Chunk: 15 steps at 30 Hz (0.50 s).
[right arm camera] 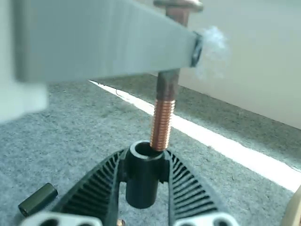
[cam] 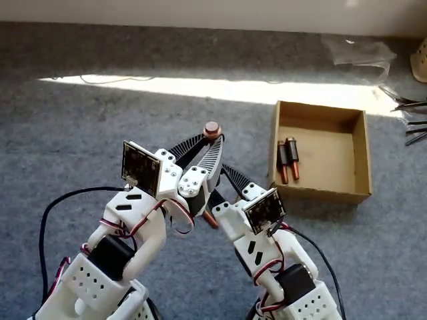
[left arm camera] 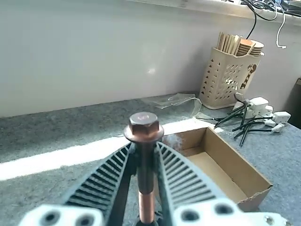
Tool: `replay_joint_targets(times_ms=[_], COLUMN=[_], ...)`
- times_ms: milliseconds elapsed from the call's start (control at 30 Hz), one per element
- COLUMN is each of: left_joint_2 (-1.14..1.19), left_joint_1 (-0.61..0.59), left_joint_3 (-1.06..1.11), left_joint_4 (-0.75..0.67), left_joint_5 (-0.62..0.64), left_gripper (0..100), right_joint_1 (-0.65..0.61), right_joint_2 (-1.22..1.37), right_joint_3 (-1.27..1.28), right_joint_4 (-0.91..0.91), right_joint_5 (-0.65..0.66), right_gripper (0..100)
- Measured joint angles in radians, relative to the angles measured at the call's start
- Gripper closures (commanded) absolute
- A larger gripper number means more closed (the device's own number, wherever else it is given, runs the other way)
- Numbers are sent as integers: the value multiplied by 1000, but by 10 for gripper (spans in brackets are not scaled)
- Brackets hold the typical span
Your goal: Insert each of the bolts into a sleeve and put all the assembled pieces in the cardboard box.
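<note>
Just beside the cardboard box (cam: 365, 155), on the side of its left wall, the two arms meet over the grey carpet. The left gripper (left arm camera: 146, 149) is clamped on a copper bolt (left arm camera: 144, 129), held upright with its hexagonal head on top. The right gripper (right arm camera: 143, 162) is closed around a black sleeve (right arm camera: 141, 183), whose open mouth sits right under the bolt's threaded end, the thread's tip at the rim. Inside the box, near that same wall, lie two assembled pieces (cam: 287, 160) side by side. One loose sleeve (right arm camera: 37, 199) rests on the carpet.
</note>
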Motion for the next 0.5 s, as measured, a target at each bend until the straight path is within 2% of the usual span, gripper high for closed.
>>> replay_joint_targets(times_ms=[500], left_joint_2=[2], left_joint_1=[0], left_joint_3=[-43], left_joint_4=[69], left_joint_5=[0], left_gripper=[993], right_joint_1=[-2], right_joint_2=[0], right_joint_3=[0], right_joint_4=[0], right_joint_5=[0], right_gripper=[995])
